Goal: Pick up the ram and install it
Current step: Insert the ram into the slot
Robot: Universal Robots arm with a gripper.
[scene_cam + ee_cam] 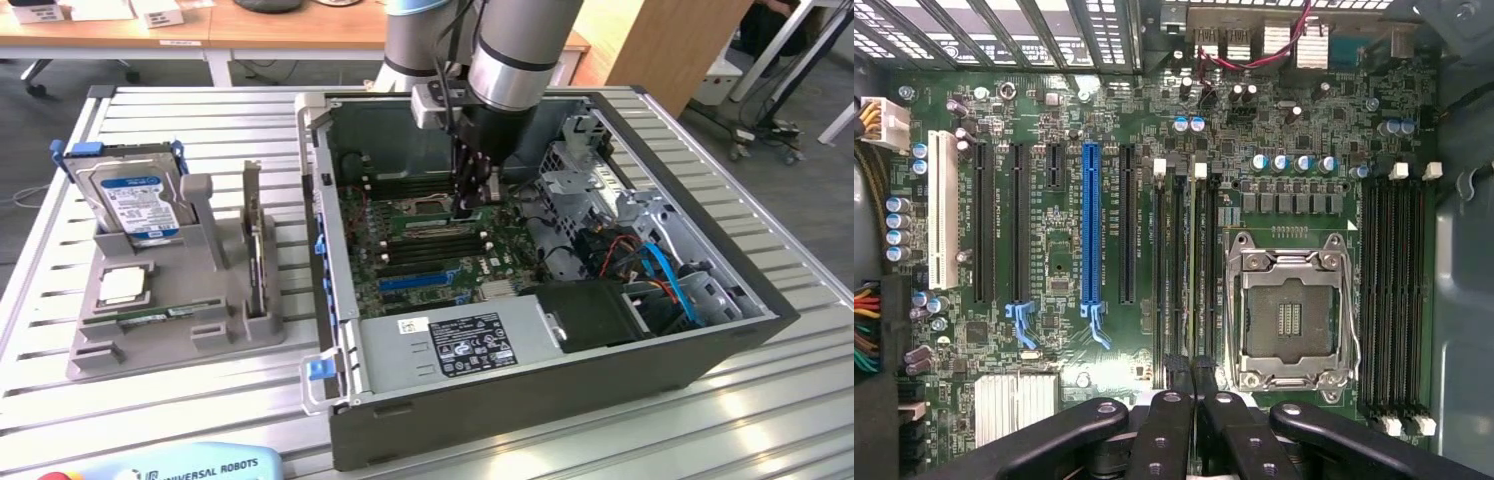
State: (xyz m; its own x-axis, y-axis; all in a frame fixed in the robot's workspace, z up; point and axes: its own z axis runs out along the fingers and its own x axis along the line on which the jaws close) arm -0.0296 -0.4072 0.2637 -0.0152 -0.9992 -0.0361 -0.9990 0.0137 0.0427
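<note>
The pincer [470,207] is clenched and grasps the ram. It hangs inside the open case [534,400]. Another ram [167,315] stick lies flat in the gray holder [94,355] on the counter [40,400], well apart from the pincer, toward the exterior view's left. The wrist view shows the fingertips [1172,385] nearly together above the memory slots [1184,270], beside the CPU socket [1289,310].

Open computer case [534,335], table [54,385] centre, motherboard [427,245] exposed; tool [477,200] low over board, toward 1 o'clock. Grey holder [174,300] at 9 o'clock of case, carrying blue-labelled hard drive [131,200].
</note>
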